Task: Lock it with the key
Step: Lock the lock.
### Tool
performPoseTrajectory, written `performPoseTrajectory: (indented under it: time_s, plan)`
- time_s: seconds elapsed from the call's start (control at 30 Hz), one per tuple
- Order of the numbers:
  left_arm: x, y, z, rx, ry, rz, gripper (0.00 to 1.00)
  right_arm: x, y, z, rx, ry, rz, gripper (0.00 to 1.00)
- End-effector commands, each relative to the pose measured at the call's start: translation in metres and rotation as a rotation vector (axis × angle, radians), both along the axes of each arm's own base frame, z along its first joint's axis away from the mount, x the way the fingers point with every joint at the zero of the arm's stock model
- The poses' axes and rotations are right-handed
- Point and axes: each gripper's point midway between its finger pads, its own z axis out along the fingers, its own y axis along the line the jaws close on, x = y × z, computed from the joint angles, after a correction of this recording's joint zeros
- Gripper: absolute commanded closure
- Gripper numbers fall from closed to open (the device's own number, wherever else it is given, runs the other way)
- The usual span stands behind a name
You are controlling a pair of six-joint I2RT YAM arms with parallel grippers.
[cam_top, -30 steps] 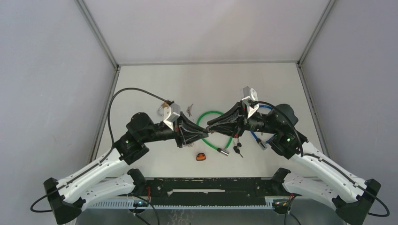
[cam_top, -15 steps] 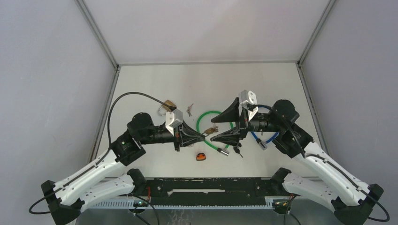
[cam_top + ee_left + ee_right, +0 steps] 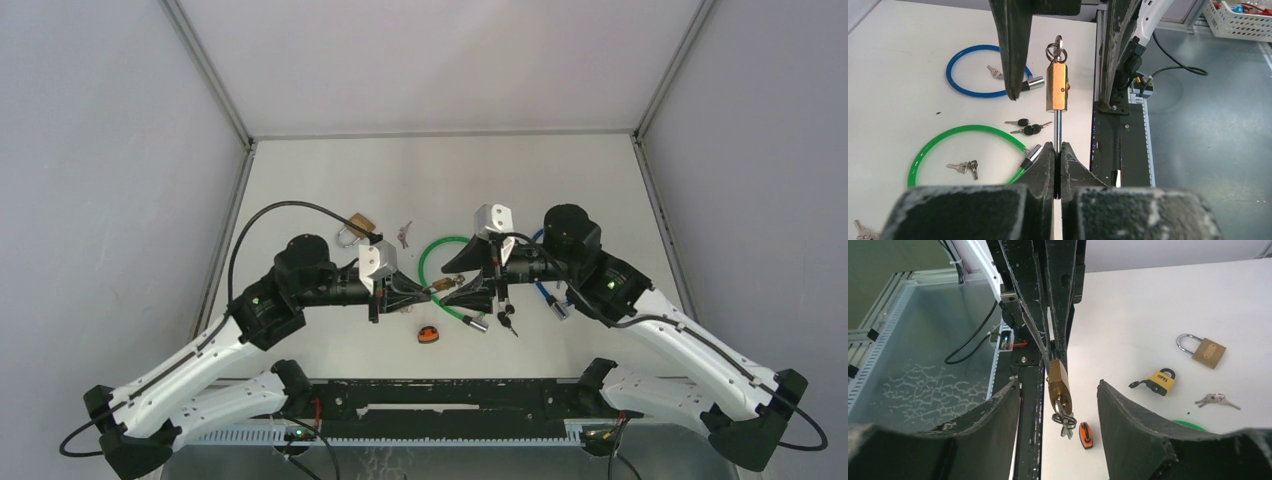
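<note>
My left gripper (image 3: 1057, 146) is shut on the steel shackle (image 3: 1058, 127) of a brass padlock (image 3: 1057, 87) and holds it off the table, pointing at the right arm. The key (image 3: 1064, 421) sits in the padlock's far end on a ring with spare keys. The open right gripper (image 3: 1058, 386) has its two fingers (image 3: 1128, 420) either side of the padlock (image 3: 1058, 382) and key, touching neither. From above, the padlock (image 3: 447, 285) bridges the left gripper (image 3: 425, 290) and right gripper (image 3: 457, 284) over the table's middle.
Under the arms lie a green cable lock (image 3: 430, 262), a blue cable lock (image 3: 545, 292), black keys (image 3: 507, 320) and an orange tag (image 3: 429, 335). A second brass padlock (image 3: 353, 225), loose keys (image 3: 404, 234) and a yellow padlock (image 3: 1162, 380) lie farther left.
The right gripper let go, opened wide, turned, and moved lower so its fingers straddle the padlock's key end. The left gripper tightened on the shackle and shifted slightly left.
</note>
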Motion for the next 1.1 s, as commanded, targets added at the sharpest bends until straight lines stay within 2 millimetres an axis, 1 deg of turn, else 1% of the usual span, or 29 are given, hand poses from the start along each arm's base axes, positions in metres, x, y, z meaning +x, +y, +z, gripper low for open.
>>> performPoseTrajectory:
  time_s: [0.0,0.07,0.17,0.3,0.33,0.37,0.43,0.47,0.5,0.6,0.63,0.73,0.77,0.8,0.87,0.93,1.0,1.07]
  plan:
    - [0.001,0.000,0.037,-0.069,-0.088,-0.007,1.00,-0.001,0.002,0.022,0.030,-0.073,0.000,0.40]
    - [0.000,0.000,0.037,-0.068,-0.089,-0.011,1.00,-0.001,0.001,0.020,0.023,-0.073,-0.004,0.46]
    - [0.000,0.000,0.037,-0.065,-0.086,-0.012,1.00,-0.001,0.004,0.019,0.021,-0.064,0.001,0.59]
    - [0.001,-0.001,0.036,-0.066,-0.079,-0.009,1.00,-0.005,0.007,0.019,0.024,-0.072,0.025,0.81]
    - [0.001,-0.001,0.037,-0.070,-0.076,-0.006,1.00,-0.007,0.007,0.018,0.022,-0.072,0.033,0.82]
    - [0.001,-0.002,0.038,-0.074,-0.074,-0.007,1.00,-0.007,0.007,0.017,0.018,-0.074,0.035,0.80]
    - [0.000,-0.002,0.039,-0.076,-0.075,-0.012,1.00,-0.005,0.007,0.014,0.007,-0.068,0.026,0.69]
    - [0.000,-0.002,0.039,-0.076,-0.077,-0.013,1.00,-0.005,0.007,0.014,0.004,-0.064,0.019,0.66]
    - [0.000,-0.002,0.038,-0.074,-0.076,-0.015,1.00,-0.004,0.007,0.013,0.002,-0.061,0.016,0.64]
    - [-0.001,-0.001,0.038,-0.073,-0.074,-0.018,1.00,-0.004,0.007,0.014,0.005,-0.055,0.013,0.66]
    - [-0.001,-0.001,0.038,-0.072,-0.073,-0.019,1.00,-0.004,0.007,0.014,0.004,-0.052,0.011,0.69]
    - [-0.002,-0.001,0.039,-0.071,-0.077,-0.021,1.00,-0.004,0.007,0.014,0.005,-0.046,0.009,0.87]
    - [-0.002,-0.001,0.040,-0.070,-0.077,-0.019,1.00,-0.005,0.008,0.014,0.004,-0.043,0.014,0.89]
    - [-0.002,0.000,0.041,-0.072,-0.079,-0.019,1.00,-0.004,0.008,0.013,0.001,-0.040,0.013,0.87]
    - [-0.003,0.000,0.042,-0.078,-0.082,-0.023,1.00,-0.003,0.008,0.011,-0.006,-0.035,0.004,0.74]
    - [-0.003,0.000,0.042,-0.077,-0.083,-0.023,1.00,-0.002,0.008,0.010,-0.008,-0.032,0.000,0.70]
    - [-0.003,0.000,0.040,-0.071,-0.084,-0.024,1.00,-0.001,0.008,0.012,-0.004,-0.033,-0.006,0.71]
    - [-0.003,0.000,0.039,-0.070,-0.081,-0.025,1.00,0.000,0.008,0.012,-0.001,-0.029,-0.008,0.77]
